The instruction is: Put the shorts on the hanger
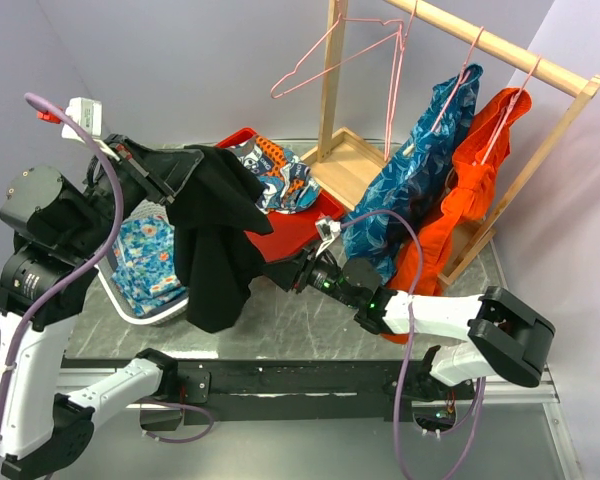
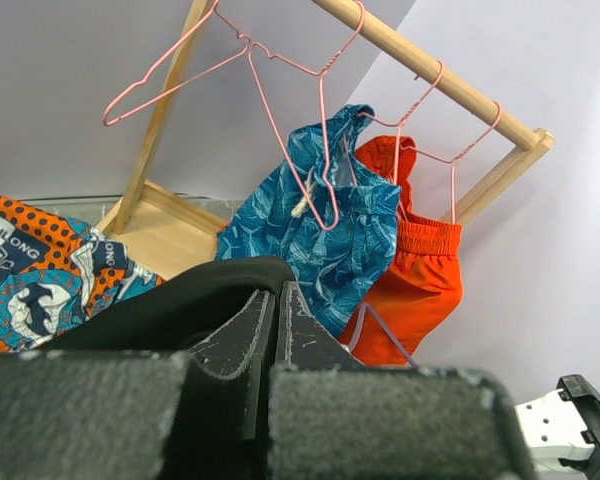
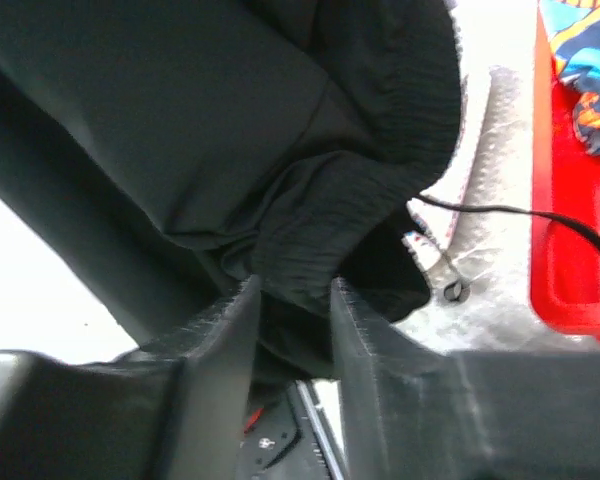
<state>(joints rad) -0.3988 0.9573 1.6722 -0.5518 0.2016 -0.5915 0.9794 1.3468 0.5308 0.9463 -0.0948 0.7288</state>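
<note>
The black shorts (image 1: 215, 230) hang from my left gripper (image 1: 188, 165), which is raised at the left and shut on their upper edge; the fabric also shows in the left wrist view (image 2: 180, 295) beside the closed left gripper (image 2: 275, 300). My right gripper (image 1: 277, 272) is low at the shorts' right edge. In the right wrist view the right gripper (image 3: 292, 285) is open, with the gathered elastic waistband (image 3: 310, 220) between the fingers. An empty pink hanger (image 1: 330, 60) hangs tilted on the rail, also in the left wrist view (image 2: 230, 60).
The wooden rail frame (image 1: 500, 50) stands at the back right with a blue patterned garment (image 1: 420, 180) and an orange garment (image 1: 470, 190) on pink hangers. A red tray (image 1: 300, 232) holds patterned garments. A white basket (image 1: 145, 310) with blue fabric sits left.
</note>
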